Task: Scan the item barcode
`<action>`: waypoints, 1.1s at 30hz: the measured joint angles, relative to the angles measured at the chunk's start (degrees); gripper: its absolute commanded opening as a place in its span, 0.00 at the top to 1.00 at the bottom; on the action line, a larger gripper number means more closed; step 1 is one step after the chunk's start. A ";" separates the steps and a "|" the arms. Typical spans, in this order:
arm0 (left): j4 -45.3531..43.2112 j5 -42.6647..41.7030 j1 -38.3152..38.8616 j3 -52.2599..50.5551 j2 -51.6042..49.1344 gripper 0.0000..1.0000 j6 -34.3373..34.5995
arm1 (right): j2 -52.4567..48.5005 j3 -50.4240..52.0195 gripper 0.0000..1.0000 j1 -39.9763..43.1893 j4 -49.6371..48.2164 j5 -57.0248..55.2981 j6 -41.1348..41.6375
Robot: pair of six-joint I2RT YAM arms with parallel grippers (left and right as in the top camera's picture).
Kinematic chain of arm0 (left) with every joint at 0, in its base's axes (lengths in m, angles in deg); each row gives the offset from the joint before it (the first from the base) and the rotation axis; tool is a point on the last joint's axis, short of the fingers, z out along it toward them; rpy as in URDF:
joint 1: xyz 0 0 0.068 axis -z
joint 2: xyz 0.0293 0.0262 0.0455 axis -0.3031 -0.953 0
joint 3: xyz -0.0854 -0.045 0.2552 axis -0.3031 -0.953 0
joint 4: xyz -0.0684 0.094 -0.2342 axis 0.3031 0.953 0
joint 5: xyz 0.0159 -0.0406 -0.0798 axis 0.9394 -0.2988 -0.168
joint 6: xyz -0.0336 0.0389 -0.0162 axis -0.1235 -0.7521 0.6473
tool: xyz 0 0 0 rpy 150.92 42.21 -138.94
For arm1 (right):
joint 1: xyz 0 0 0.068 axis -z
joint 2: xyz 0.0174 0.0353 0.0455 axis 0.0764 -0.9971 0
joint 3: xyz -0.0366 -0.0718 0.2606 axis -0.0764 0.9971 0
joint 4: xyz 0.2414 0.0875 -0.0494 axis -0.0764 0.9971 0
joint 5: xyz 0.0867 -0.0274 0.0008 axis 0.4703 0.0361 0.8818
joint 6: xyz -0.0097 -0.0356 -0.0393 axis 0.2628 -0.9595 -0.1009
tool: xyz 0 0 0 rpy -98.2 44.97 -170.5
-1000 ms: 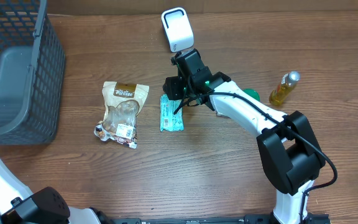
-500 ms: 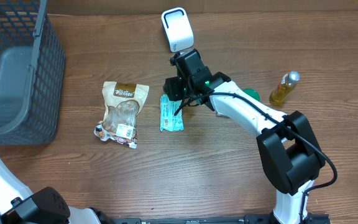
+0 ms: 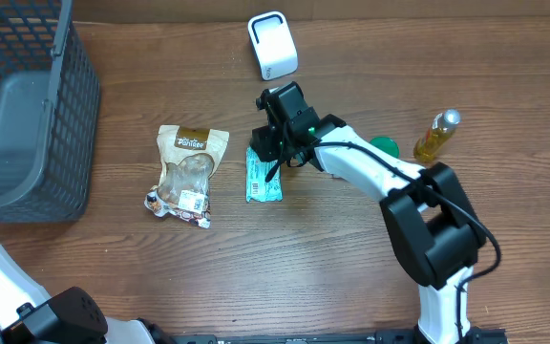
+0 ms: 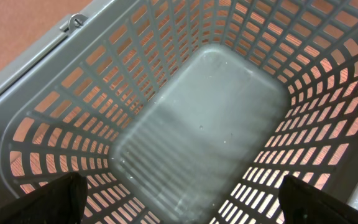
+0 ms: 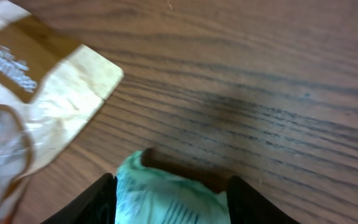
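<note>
The right end effector (image 3: 273,143) has come down lower over the teal foil packet (image 3: 264,177) mid-bench. Its fingers (image 5: 104,199) are half-spread astride the packet's far end. The packet lies flat where it was. The left end effector (image 4: 191,202) stays spread wide over the grey plastic basket (image 4: 197,124) at the left edge.

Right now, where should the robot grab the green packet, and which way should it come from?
Grab its short top end, the one toward the white scanner, coming from straight above. The green packet lies flat and is long and narrow, so the fingers fit across its width there. The right gripper hangs over that end with a finger on each side. The snack bag lies apart, out of the way.
</note>
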 measured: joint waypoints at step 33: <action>0.00 0.00 0.00 0.00 0.00 0.00 -0.02 | 1.03 -1.90 0.43 0.02 33.88 -7.19 22.12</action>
